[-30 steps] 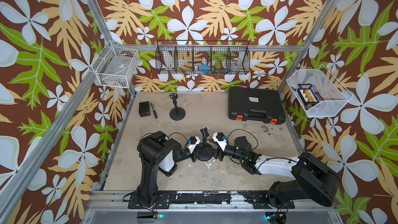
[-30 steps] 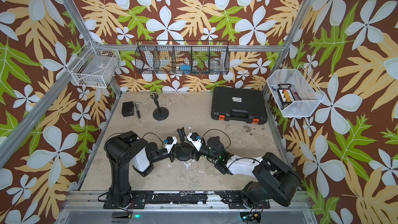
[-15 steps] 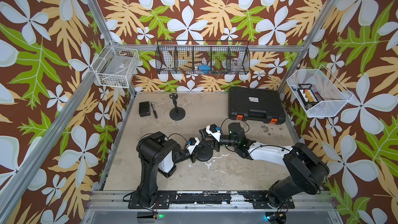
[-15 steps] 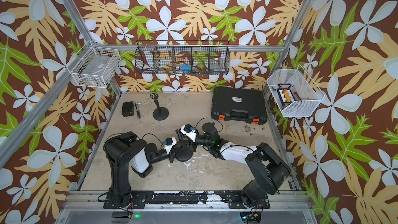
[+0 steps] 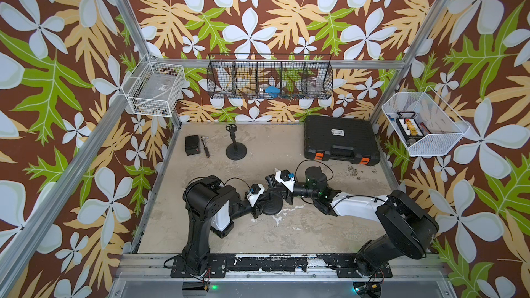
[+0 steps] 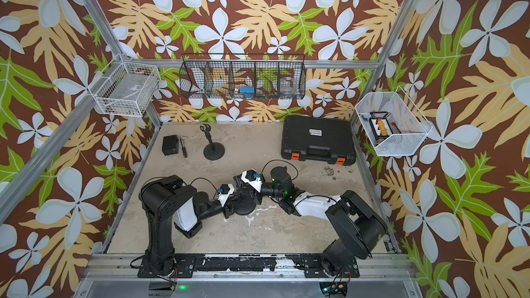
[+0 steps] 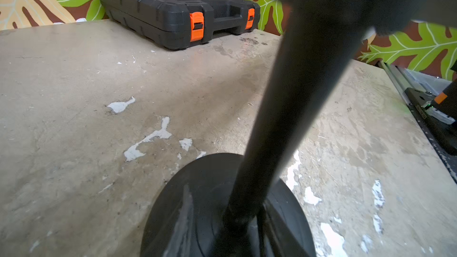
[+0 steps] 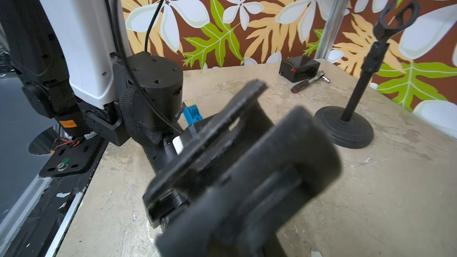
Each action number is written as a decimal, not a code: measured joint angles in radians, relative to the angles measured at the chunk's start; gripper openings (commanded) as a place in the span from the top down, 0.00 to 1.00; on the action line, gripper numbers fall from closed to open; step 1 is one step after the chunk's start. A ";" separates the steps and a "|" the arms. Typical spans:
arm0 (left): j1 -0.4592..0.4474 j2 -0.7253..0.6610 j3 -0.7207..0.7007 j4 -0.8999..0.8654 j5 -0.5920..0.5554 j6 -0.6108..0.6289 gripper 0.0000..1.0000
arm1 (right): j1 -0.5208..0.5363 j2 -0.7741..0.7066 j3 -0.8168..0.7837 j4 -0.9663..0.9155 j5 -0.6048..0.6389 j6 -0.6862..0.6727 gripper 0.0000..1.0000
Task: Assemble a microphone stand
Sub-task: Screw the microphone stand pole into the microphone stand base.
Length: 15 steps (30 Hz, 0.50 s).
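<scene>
Microphone stand (image 5: 271, 207) under assembly sits near the middle of the table (image 5: 258, 239), slightly toward the near edge, between the two grippers. In the left wrist view its pole (image 7: 291, 110) rises from the round base (image 7: 195, 213) and appears seated. The upper end of the pole is lost in a dark blur.

We judge the step in hand to be either securing the pole in the base or fitting the part that goes on top; we cannot tell which. The left gripper (image 5: 265, 198) lies low, close to the base. The left wrist view shows its fingers, blurred, standing apart on either side of the pole's foot. The right gripper (image 5: 272, 185) reaches in above the base. Its fingers (image 8: 210, 129) show only as a blur, and we cannot tell whether they clamp anything.

Next move, as we judge it: one gripper steadies the base while the other works at the top, in line with the pole, so the base does not tip.

Count:
- Stands: two. The second stand (image 5: 236, 150), complete with clip (image 8: 398, 18), is near the far left corner.
- Black case (image 5: 341, 139): one, near the far right corner.
- Small black box (image 5: 192, 145): one.
- Hand tool (image 5: 206, 150): one.
- Baskets: one black wire basket (image 5: 269, 77) and two white wire baskets (image 5: 155, 90).
</scene>
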 measured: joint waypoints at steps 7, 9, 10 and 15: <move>-0.002 0.000 0.017 -0.004 0.002 -0.041 0.54 | 0.119 -0.021 -0.163 0.267 0.374 0.104 1.00; -0.002 0.000 0.017 -0.005 0.002 -0.055 0.54 | 0.153 -0.015 -0.190 0.325 0.480 0.132 1.00; -0.002 -0.001 0.018 -0.005 0.002 -0.059 0.54 | 0.169 -0.009 -0.199 0.351 0.531 0.147 1.00; -0.002 -0.013 0.018 -0.006 -0.001 -0.077 0.56 | 0.211 0.024 -0.215 0.429 0.698 0.227 1.00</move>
